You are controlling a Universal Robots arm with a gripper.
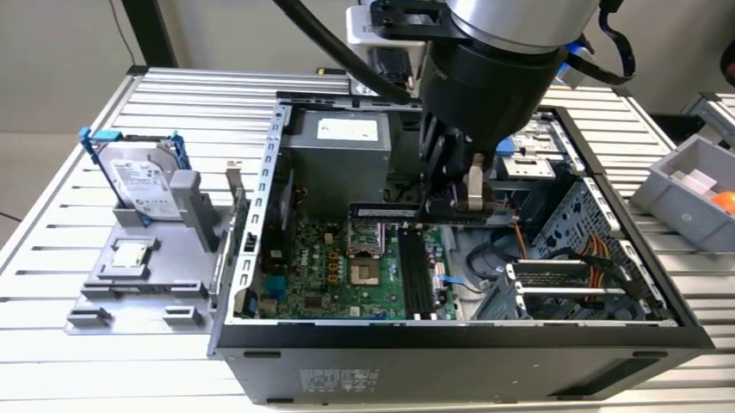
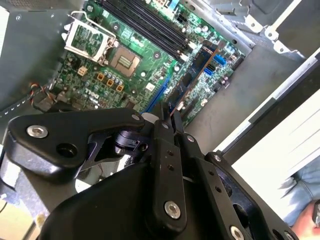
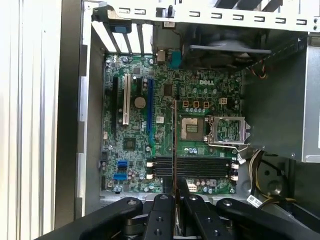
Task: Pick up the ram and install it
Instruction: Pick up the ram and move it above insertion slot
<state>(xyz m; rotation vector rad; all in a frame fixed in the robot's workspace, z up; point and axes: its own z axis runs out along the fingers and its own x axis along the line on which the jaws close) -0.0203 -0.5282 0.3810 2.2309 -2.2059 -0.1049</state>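
Motherboard [image 3: 161, 141] is bright green with black memory slots [image 3: 200, 167], one blue slot [image 3: 149, 107] and one white slot [image 3: 126, 100]. Gripper [image 3: 175, 192] all black, ram [image 1: 385, 211] dark. Hard drive [image 1: 144, 185] silver in a blue frame [image 1: 101, 136], counter [image 1: 58, 224] ribbed silver-grey.

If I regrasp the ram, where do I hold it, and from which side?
I'd pinch the ram across its flat faces at the upper long edge, from above: it hangs on edge, and the lower edge should stay free for the slots.

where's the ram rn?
In the exterior view the ram is inside the case, gripped in the hand above the motherboard near the CPU socket, not yet in the slots.
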